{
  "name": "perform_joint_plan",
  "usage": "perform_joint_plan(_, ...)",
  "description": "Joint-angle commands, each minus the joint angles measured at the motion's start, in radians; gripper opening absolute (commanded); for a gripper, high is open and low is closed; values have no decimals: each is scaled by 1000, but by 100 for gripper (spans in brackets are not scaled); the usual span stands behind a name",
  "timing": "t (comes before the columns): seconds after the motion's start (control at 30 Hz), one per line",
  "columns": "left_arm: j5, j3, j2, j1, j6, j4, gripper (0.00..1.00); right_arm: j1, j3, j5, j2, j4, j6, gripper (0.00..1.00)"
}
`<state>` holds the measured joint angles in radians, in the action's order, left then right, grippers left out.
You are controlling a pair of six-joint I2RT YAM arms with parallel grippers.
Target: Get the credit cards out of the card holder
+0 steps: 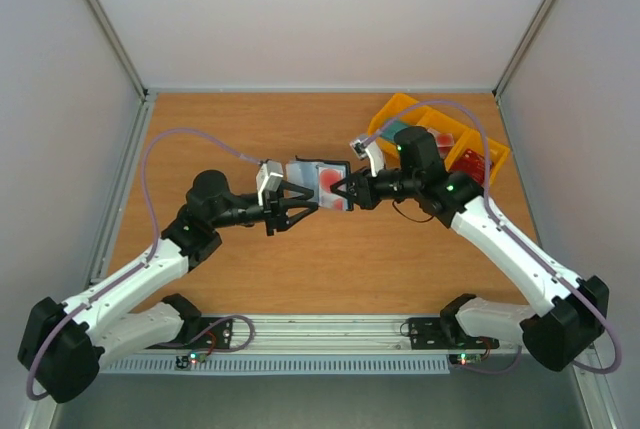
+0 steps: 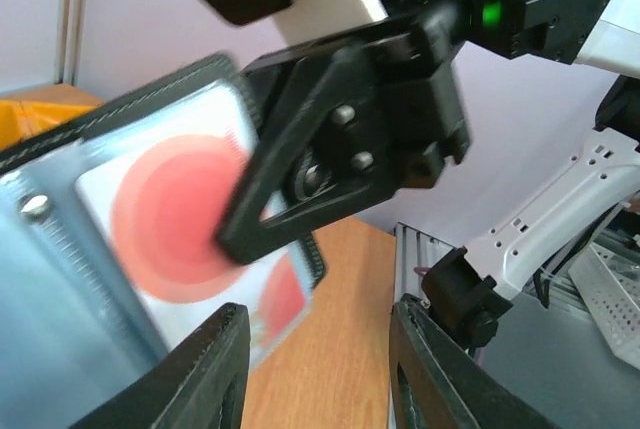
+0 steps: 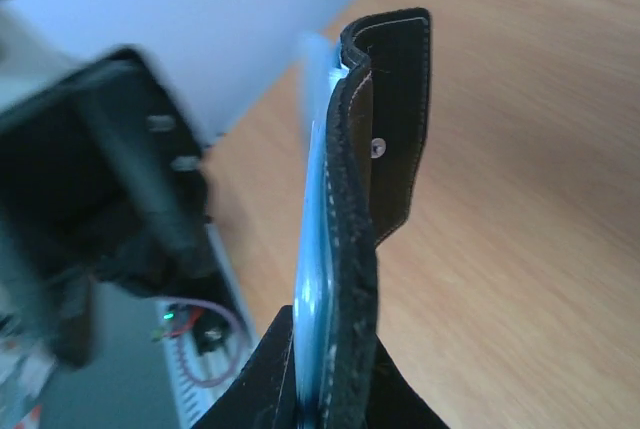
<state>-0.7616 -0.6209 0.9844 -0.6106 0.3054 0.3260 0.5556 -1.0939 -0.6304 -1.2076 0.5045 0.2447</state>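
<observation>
The card holder [image 1: 312,173] hangs open above the middle of the table, grey-blue with dark edges. My right gripper [image 1: 340,190] is shut on its right edge. The right wrist view shows the card holder [image 3: 355,199] edge-on, clamped between the fingers of the right gripper [image 3: 335,389]. A red and pale credit card [image 1: 328,184] sits behind its clear window. In the left wrist view the credit card [image 2: 170,219] shows red circles, and a black finger of the right gripper [image 2: 300,189] crosses it. My left gripper [image 2: 320,349] stands open just left of the card holder [image 2: 60,279], nothing between its fingers. The left gripper [image 1: 303,206] is close beside its lower left edge.
A yellow tray [image 1: 400,109] with three compartments stands at the back right, behind the right arm, with red items in it. Bare wooden table surrounds the grippers. A metal rail [image 1: 330,334] runs along the near edge by the arm bases.
</observation>
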Motion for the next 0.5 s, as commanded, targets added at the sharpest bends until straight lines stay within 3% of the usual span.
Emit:
perform_joint_plan(0.0,-37,7,-24,-3,-17,52,39,1,23,-315,67,-167,64,1)
perform_joint_plan(0.2,17,12,-29,0,-12,37,34,3,30,-454,106,-176,119,1)
perform_joint_plan(0.47,-93,4,-25,-3,-35,112,21,24,28,-476,79,-167,144,1)
